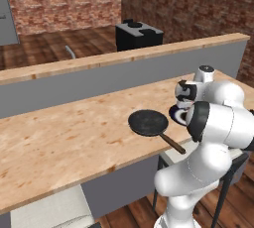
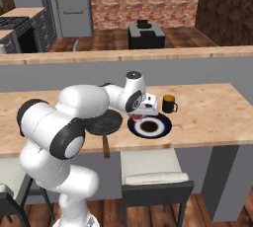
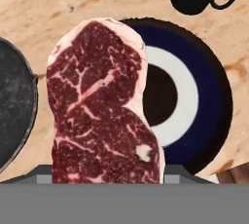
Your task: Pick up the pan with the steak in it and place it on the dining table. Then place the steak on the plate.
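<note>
The black pan [image 1: 148, 122] lies empty on the dining table [image 1: 59, 142], its brown handle reaching past the front edge. To its right sits the dark-rimmed plate [image 2: 150, 126], with its white ring [image 3: 187, 96] plain in the hand view. My gripper [image 2: 138, 115] hangs just above the plate's left side and is shut on the steak [image 3: 97, 106]. The red marbled slab dangles from the jaws and covers the plate's left part. The pan's rim [image 3: 14, 111] shows at the left of the hand view.
A dark mug [image 2: 169, 103] stands just behind the plate. A higher wooden ledge [image 1: 124, 56] runs along the table's far side. A white-cushioned stool [image 2: 153, 169] is tucked under the table's front edge. A black stove [image 1: 139, 33] stands farther back.
</note>
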Tool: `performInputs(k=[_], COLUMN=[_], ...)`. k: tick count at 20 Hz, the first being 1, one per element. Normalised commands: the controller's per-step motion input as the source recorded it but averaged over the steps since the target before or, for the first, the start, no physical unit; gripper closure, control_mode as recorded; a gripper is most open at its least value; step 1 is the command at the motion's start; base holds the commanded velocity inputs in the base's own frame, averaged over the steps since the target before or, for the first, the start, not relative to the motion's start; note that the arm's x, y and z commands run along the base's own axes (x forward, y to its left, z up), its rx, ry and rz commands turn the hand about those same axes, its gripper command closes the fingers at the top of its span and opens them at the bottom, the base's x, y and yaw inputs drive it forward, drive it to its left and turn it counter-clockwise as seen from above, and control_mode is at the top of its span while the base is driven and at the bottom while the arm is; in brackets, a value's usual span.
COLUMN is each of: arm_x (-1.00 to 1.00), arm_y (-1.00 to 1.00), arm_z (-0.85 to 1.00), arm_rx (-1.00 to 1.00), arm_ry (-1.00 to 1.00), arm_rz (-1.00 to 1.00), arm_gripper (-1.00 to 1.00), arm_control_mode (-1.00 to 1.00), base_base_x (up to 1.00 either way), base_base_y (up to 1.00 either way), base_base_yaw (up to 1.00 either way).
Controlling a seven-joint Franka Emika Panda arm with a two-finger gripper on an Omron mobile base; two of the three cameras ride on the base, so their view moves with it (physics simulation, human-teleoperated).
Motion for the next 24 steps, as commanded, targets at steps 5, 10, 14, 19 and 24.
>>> performInputs(k=[5,10,14,19,24], arm_x=[0.04,0.12,0.10,0.18,0.23], arm_y=[-0.34,-0.24,-0.09,-0.02,-0.05], arm_z=[-0.34,-0.25,-0.18,-0.17,-0.15], arm_rx=[0.00,0.00,0.00,0.00,0.00], arm_ry=[-0.02,-0.02,0.00,0.00,0.00], arm_rz=[0.00,0.00,0.00,0.00,0.00], arm_gripper=[1.00,1.00,1.00,1.00,1.00], arm_control_mode=[-1.00,-1.00,-1.00,-1.00,-1.00], base_base_x=[0.00,0.00,0.00,0.00,0.00], base_base_y=[0.00,0.00,0.00,0.00,0.00], base_base_yaw=[0.00,0.00,0.00,0.00,0.00])
